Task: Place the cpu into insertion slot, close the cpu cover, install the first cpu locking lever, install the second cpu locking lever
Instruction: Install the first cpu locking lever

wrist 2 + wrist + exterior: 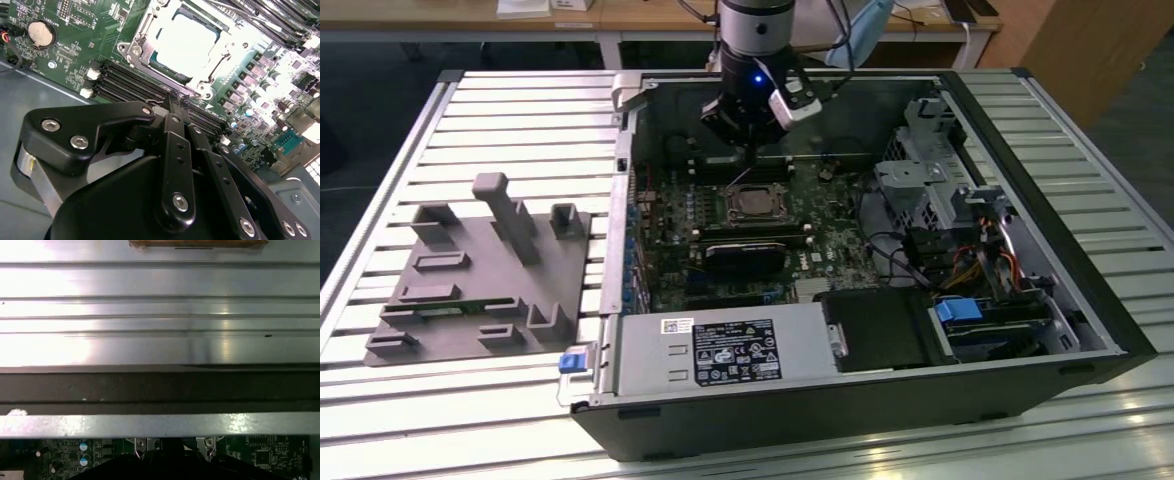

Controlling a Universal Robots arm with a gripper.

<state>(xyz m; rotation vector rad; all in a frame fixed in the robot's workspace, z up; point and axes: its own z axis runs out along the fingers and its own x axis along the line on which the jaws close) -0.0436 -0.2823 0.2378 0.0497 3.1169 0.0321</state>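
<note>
On the exterior view's left, a grey moulded fixture tray with upright posts and recesses [474, 275] sits on the ribbed aluminium table [400, 420], well apart from the work, presumably there to hold parts ready for pick-up. Next to the right stands the open black computer case [1107, 330], lying on its side so that the green motherboard [674, 215] faces upward and the arm can reach straight down. Near the board's middle the small square insertion slot [755, 203] carries the silver-topped cpu [187, 46], already seated, with the thin silvery cpu cover [137, 50] lying flat around it as a frame, which I judge to be closed. The black linkage gripper [750, 150] hangs just behind the socket, above the long black memory slots [132, 82]; its fingers [176, 145] are pressed together and carry nothing, probably to present a narrow tip for working beside the socket's edge.
</note>
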